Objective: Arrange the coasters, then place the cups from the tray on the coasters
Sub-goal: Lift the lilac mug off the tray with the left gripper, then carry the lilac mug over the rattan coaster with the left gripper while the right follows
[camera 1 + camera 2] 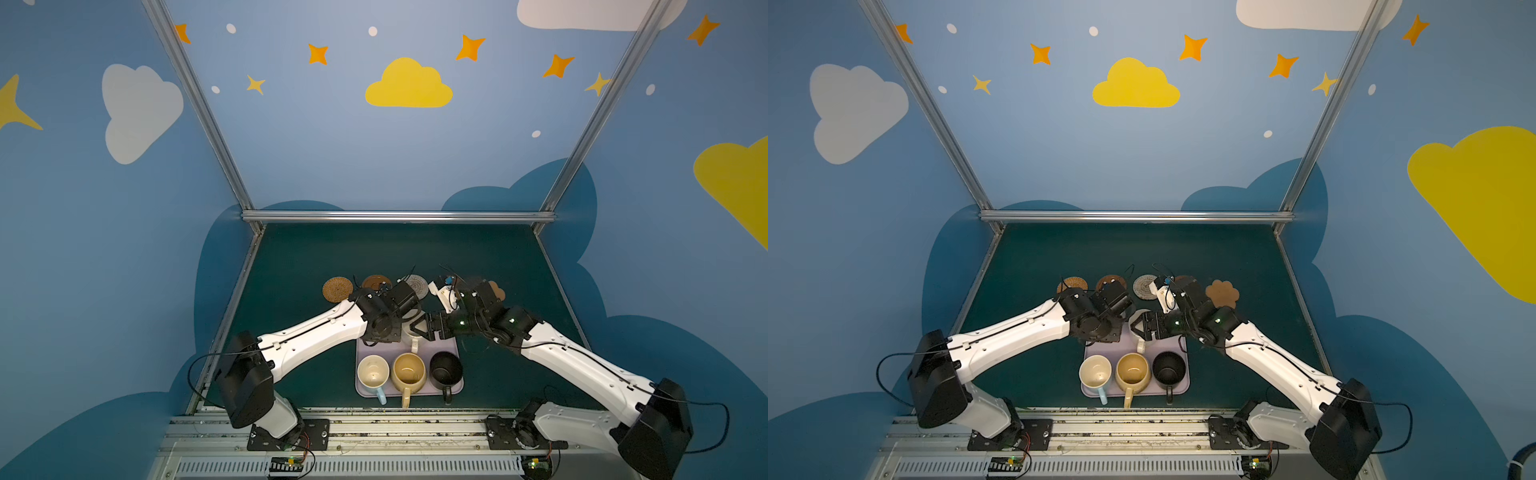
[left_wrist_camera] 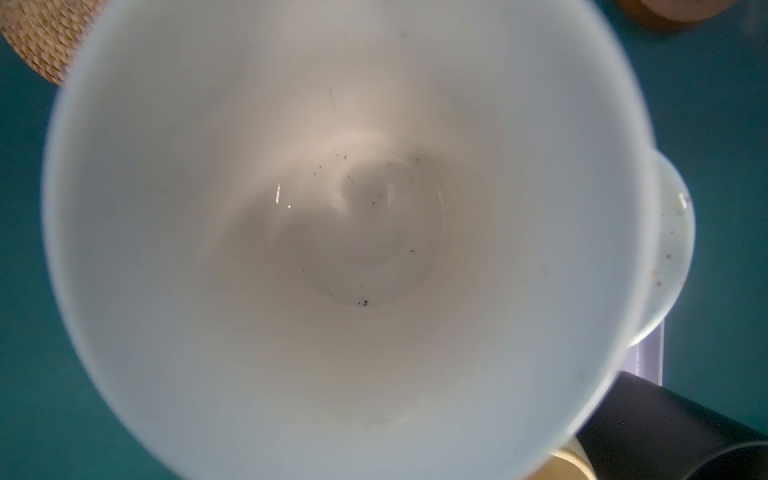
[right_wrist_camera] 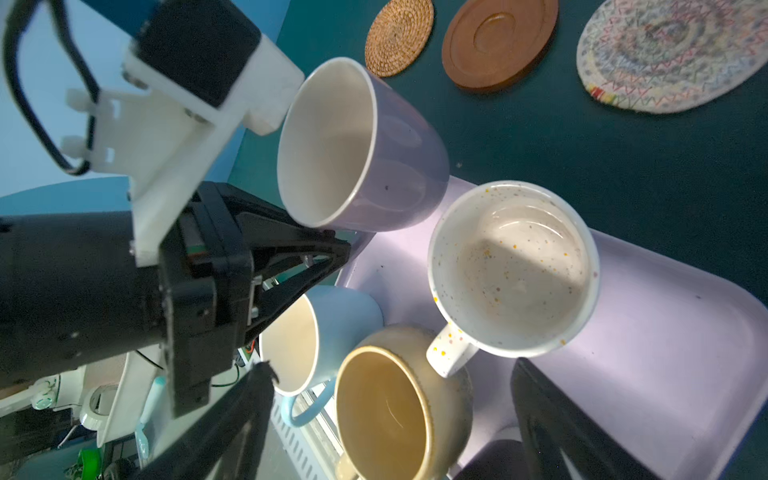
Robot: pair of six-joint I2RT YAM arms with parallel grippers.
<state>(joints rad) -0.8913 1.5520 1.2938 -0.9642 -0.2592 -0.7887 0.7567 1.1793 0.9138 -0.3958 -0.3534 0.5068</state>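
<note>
My left gripper [image 3: 330, 243] is shut on the handle of the lilac cup [image 3: 374, 158], which hangs tilted by the far corner of the tray [image 3: 665, 353]. Its pale inside [image 2: 332, 228] fills the left wrist view. My right gripper [image 1: 417, 328] is open above the cream-white cup [image 3: 511, 270], holding nothing. The light blue cup [image 1: 372, 374], mustard cup [image 1: 409, 372] and black cup [image 1: 445, 370] stand along the tray's front. Behind the tray, in a row, lie the coasters: tan woven [image 1: 1072, 284], brown disc [image 1: 1111, 281], whitish woven [image 1: 1145, 286], another brown disc [image 1: 1183, 278], and paw [image 1: 1223, 293].
Both arms meet over the back half of the tray [image 1: 451, 353], and their wrists hide parts of the coaster row. Metal rails [image 1: 374, 428] run along the front edge. Dark green tabletop [image 1: 395, 249] stretches behind the coasters to the blue back wall.
</note>
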